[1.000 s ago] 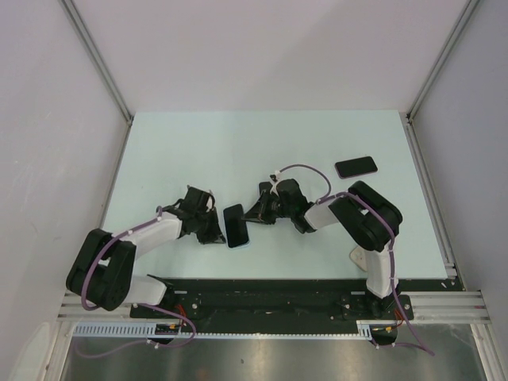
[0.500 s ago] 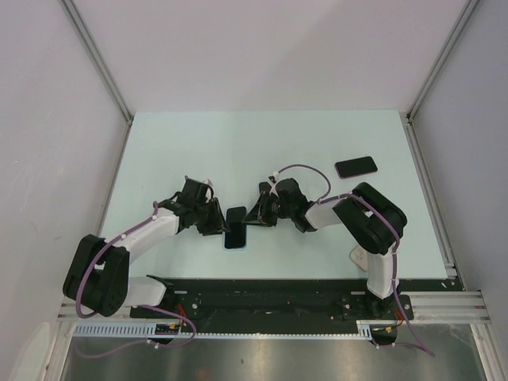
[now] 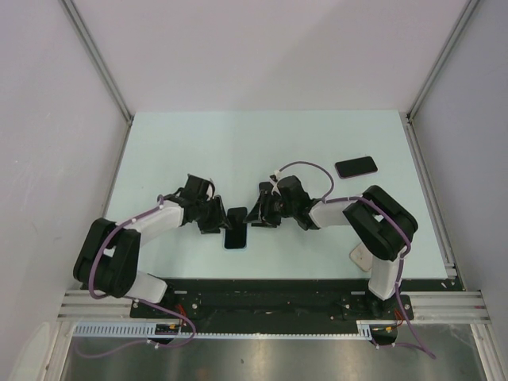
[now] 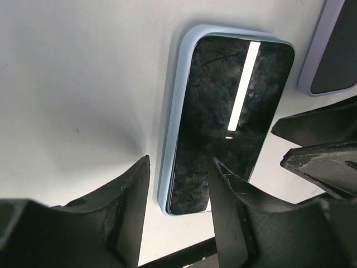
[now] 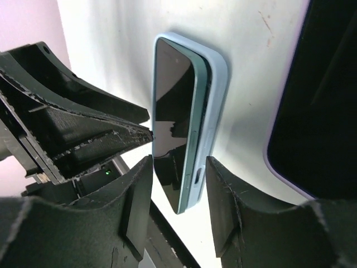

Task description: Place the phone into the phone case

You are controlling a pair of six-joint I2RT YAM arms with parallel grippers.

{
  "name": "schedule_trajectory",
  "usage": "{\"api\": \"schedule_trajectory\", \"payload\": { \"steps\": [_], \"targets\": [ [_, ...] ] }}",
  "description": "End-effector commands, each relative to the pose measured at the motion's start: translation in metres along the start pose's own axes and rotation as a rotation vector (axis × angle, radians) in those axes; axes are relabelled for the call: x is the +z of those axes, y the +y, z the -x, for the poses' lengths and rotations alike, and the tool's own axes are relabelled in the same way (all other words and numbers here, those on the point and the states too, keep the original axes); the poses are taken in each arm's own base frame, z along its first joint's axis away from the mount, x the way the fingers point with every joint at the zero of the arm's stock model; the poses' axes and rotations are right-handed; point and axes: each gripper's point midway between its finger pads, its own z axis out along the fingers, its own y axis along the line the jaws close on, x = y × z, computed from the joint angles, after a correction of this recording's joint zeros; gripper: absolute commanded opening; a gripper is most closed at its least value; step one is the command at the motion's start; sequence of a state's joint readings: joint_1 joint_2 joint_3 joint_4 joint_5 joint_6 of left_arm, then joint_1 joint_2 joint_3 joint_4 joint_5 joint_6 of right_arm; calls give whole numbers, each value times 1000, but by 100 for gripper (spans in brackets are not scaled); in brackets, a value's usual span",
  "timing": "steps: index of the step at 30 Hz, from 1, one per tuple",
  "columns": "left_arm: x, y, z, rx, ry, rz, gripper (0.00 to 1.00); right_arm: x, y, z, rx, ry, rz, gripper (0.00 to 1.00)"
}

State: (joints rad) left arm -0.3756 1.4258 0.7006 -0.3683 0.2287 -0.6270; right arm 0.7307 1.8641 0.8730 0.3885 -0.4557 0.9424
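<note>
The black-screened phone (image 3: 236, 228) lies in the light blue phone case (image 4: 172, 128) on the table between both grippers. In the right wrist view the phone (image 5: 170, 111) shows its teal side standing slightly above the case (image 5: 216, 100) rim. My left gripper (image 3: 216, 221) is just left of it, open, and the phone (image 4: 223, 117) has its near end between the spread fingers (image 4: 134, 212), untouched. My right gripper (image 3: 255, 215) is just right of it, also open with nothing held, and its fingers (image 5: 226, 212) flank the phone's end.
A second dark phone in a lilac case (image 3: 355, 167) lies at the back right; the lilac case (image 5: 318, 111) in the wrist views is another phone, beside the right gripper. A small white object (image 3: 359, 255) sits by the right arm's base. The black base rail (image 3: 270, 290) runs along the near edge.
Both grippers have gone from shut to open. The left arm has shifted slightly up and right; the phone now rests flat.
</note>
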Motion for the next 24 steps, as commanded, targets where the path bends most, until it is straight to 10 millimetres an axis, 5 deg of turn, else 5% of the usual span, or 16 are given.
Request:
{"api": "schedule_trajectory", "payload": {
  "steps": [1,7,20,24],
  "targets": [
    [2,-11,16,18,-23,-43,50,-4,10,10,-62,-34,-7,45],
    [10,-16,5,-8,30,-90,49,4,3,-2,-57,8,-7,42],
    [7,-23,-23,-78,107,-194,32,18,1,-26,-36,75,18,53],
    [7,-10,-20,-78,92,-120,27,18,3,-26,-32,79,25,54]
  ]
}}
